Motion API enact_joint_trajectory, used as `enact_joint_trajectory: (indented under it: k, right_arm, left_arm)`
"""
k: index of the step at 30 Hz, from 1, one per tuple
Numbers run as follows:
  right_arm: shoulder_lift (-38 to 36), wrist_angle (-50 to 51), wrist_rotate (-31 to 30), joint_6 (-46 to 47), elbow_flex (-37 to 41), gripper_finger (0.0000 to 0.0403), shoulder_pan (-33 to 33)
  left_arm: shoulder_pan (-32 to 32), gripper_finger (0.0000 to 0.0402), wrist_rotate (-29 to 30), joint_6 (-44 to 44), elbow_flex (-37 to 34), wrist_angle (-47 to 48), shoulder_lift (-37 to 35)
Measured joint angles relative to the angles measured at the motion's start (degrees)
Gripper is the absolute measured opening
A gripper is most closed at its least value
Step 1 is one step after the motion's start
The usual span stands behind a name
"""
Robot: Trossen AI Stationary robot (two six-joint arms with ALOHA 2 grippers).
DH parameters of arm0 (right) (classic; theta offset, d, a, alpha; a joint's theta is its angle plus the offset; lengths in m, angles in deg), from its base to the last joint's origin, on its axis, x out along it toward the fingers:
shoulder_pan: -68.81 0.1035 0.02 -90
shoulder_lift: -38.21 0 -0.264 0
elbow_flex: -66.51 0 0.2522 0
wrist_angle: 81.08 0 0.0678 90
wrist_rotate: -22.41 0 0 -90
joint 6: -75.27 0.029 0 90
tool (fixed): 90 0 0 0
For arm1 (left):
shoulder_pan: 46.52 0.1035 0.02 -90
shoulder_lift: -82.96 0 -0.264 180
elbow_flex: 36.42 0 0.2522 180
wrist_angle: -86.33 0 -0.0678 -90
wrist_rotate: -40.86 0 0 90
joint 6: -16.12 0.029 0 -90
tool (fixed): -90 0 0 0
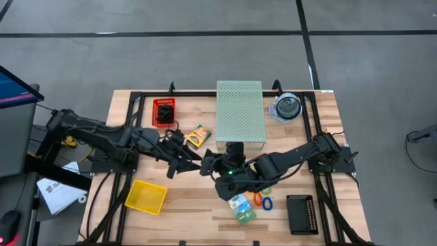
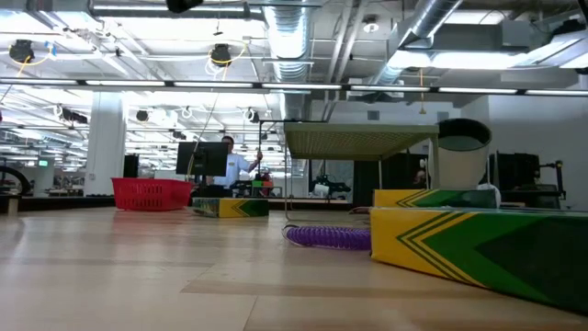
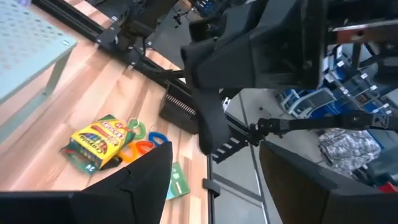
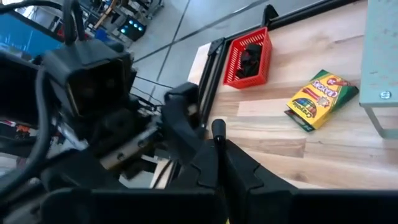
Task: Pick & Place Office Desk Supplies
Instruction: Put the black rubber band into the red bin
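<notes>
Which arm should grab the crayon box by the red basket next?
Left, probably. The crayon box lies just beyond the left pincer, on its side of the table; the right pincer would have to reach across.

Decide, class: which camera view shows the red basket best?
The right wrist view: the red basket shows close, with dark items inside. The high view shows it small at the table's far left. The low view gives only its side. The left wrist view misses it.

I see the pale green perforated box point(image 1: 240, 111) at the table's far middle, the red basket of black clips point(image 1: 164, 113) to its left and the clear disc spindle point(image 1: 287, 107) to its right. A yellow crayon box point(image 1: 198, 136) lies between basket and box — another point(image 1: 242, 208) sits near front, elastic loops point(image 1: 263, 201) just beside it, the black tray point(image 1: 300, 214) farther right, the yellow basket point(image 1: 145, 197) front left.
</notes>
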Motion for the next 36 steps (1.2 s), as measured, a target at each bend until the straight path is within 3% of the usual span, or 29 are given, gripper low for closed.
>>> enact_joint_trajectory:
  k: [12,16,22,26,29,36]
  right_arm:
    - [0.0,0.2,-0.8,-0.1,0.0,0.0,0.0]
    - [0.0,0.3,-0.8,-0.1,0.0,0.0,0.0]
    - [0.0,0.4,-0.8,-0.6,0.0,0.0,0.0]
    - [0.0,0.1,-1.1,-1.9,0.0,0.0002,0.0]
    - [0.0,-1.0,-1.6,-3.6,0.1,0.0024,0.1]
    - [0.0,-1.7,-3.7,-4.6,0.1,0.0114,0.1]
  left_arm:
    - [2.9,0.0224,-4.6,0.2,0.0,-4.9,3.1]
    - [3.7,0.0166,-4.9,-0.2,0.0,-4.9,3.1]
    - [4.7,0.0021,-7.8,-1.4,0.0,-4.7,3.1]
    - [4.9,0.0006,-7.9,-1.4,0.0,-4.6,3.1]
    - [4.9,0.0004,-8.1,-1.4,0.0,-4.7,3.0]
    - [4.9,0.0002,-9.9,-1.6,0.1,-3.2,2.3]
